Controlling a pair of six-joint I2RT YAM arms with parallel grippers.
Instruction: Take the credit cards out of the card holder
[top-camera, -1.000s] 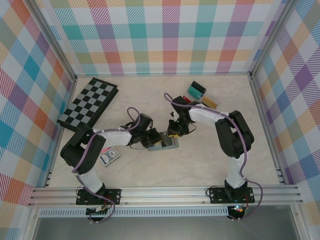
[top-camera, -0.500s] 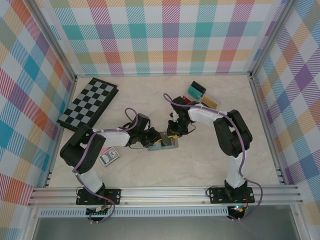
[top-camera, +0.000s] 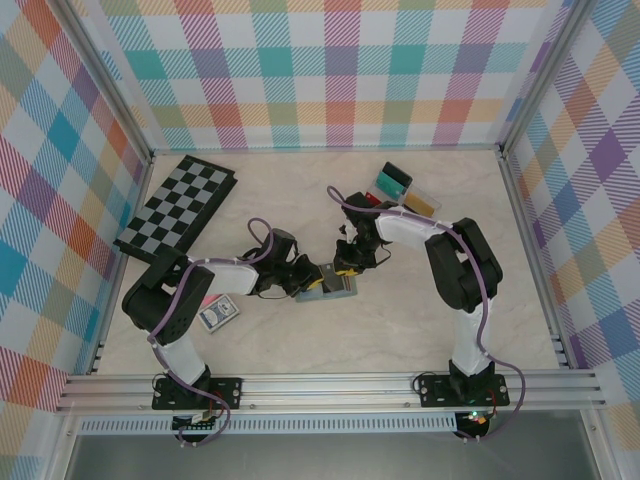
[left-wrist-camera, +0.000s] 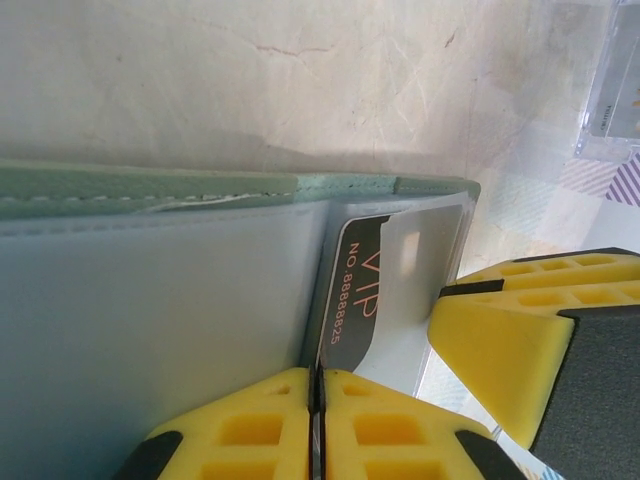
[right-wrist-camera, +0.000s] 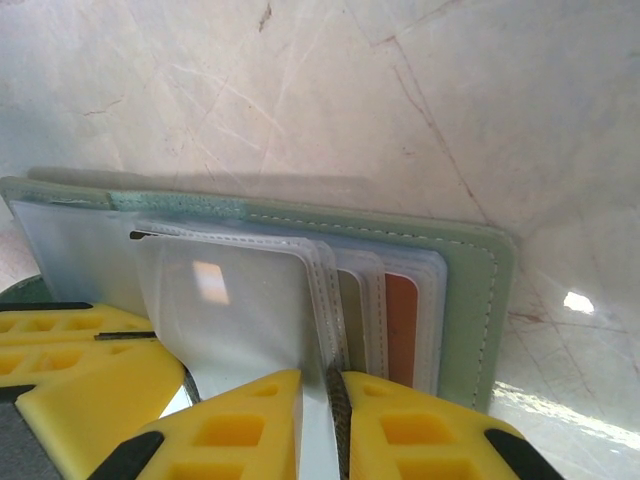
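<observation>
Far left, at the back of the counter (top-camera: 300, 190): a checkered board (top-camera: 175, 208), lying flat. Nearer, just beside the left arm: a blue-patterned pack (top-camera: 218, 313), well apart from everything else.

Mid-counter: the left hand (top-camera: 297, 282), low and touching the left end of the holder (top-camera: 332, 284). From its wrist, pinched shut (left-wrist-camera: 318, 400), yellow fingers (left-wrist-camera: 235, 435) all but meeting on a thin clear sleeve (left-wrist-camera: 150, 310) of the holder. Just right of that pinch, a dark card (left-wrist-camera: 358, 290) marked VIP, seated behind clear plastic inside the holder. Above it, the holder's green edge against the counter.

Next, the right hand (top-camera: 346, 270), down on the holder's farther end, close to the left hand. From its own wrist, closed to a narrow slit (right-wrist-camera: 318, 400) on another clear sleeve of the holder. To the right of that grip, more cards (right-wrist-camera: 400, 315) tucked in the slots, one olive edge and one red, then the green stitched cover.

Farther right and back: a clear tray (top-camera: 410, 190), teal and yellow cards in it, well apart from the holder.
</observation>
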